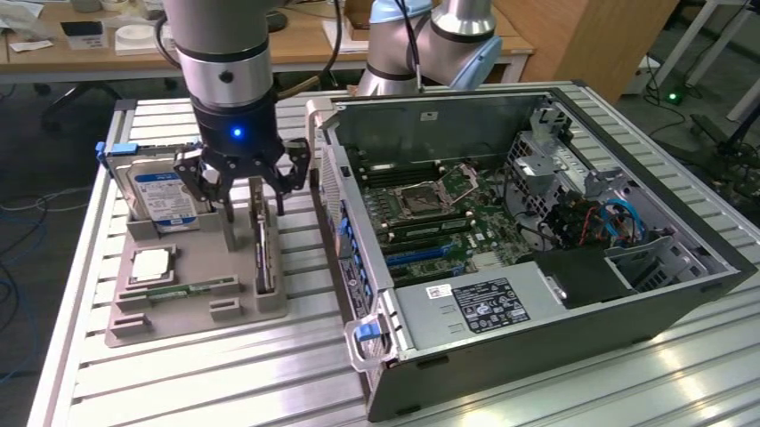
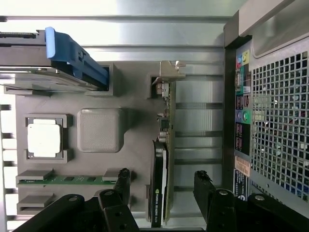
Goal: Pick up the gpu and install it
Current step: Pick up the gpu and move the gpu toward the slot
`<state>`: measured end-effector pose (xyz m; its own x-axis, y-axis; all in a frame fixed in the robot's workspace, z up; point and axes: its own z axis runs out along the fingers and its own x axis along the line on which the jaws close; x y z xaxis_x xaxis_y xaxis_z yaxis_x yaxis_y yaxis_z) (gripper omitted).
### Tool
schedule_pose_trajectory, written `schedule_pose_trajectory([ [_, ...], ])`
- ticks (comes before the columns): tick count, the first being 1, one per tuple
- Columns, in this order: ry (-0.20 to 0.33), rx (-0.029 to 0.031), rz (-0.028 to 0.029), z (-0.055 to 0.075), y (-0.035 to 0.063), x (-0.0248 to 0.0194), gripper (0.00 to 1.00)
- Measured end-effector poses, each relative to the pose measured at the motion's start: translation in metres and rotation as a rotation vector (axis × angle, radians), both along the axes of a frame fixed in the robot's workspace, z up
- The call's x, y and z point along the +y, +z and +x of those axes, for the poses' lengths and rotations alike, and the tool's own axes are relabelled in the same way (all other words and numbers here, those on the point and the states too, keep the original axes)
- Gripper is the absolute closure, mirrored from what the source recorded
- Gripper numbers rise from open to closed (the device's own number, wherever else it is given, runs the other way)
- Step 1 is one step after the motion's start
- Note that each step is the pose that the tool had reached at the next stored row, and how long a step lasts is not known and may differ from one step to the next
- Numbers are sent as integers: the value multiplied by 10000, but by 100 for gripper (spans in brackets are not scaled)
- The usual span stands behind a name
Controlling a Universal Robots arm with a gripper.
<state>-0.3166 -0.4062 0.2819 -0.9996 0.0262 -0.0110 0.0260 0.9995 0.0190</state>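
Wrist view puts the gripper (image 2: 162, 175) closest. Its two black fingers (image 2: 124, 176) are spread wide and grasp nothing. They stand on both sides of the gpu (image 2: 159, 193), one on each face, and both are apart from it. The gpu stands on its long edge in a slot of the grey tray (image 2: 140, 140), with the silvery bracket at the end that is away from the fingers. On the same tray lie the narrow green memory stick (image 2: 67, 180) and the square processor chip (image 2: 44, 137). Farther along is the hard drive (image 2: 29, 72) in its blue carrier.

From the exterior view, the gripper (image 1: 252, 197) hangs straight down over the gpu (image 1: 263, 258), with its fingertips at the level of the card's top edge. The card is at the exterior view's right side of the tray (image 1: 178, 325), just beside the open computer case (image 1: 558, 294). The hard drive (image 1: 160, 196) leans upright at the far end of the tray. The processor chip (image 1: 152, 265) and the memory stick (image 1: 190, 289) are in front of it. Tray and case rest on a ribbed metal table (image 1: 214, 382). Inside the case the motherboard (image 1: 440, 213) is visible. Behind the table there is a wooden desk (image 1: 71, 55).
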Motion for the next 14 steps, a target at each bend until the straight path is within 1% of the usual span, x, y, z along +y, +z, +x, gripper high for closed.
schedule_pose_trajectory([
  [2, -2, 10, 1, 28, -14, 1, 35],
  [5, -3, 21, 1, 35, -42, 1, 35],
  [10, -85, 22, 1, 35, -132, -11, 35],
  [14, -169, 21, 1, 34, -204, -12, 35],
])
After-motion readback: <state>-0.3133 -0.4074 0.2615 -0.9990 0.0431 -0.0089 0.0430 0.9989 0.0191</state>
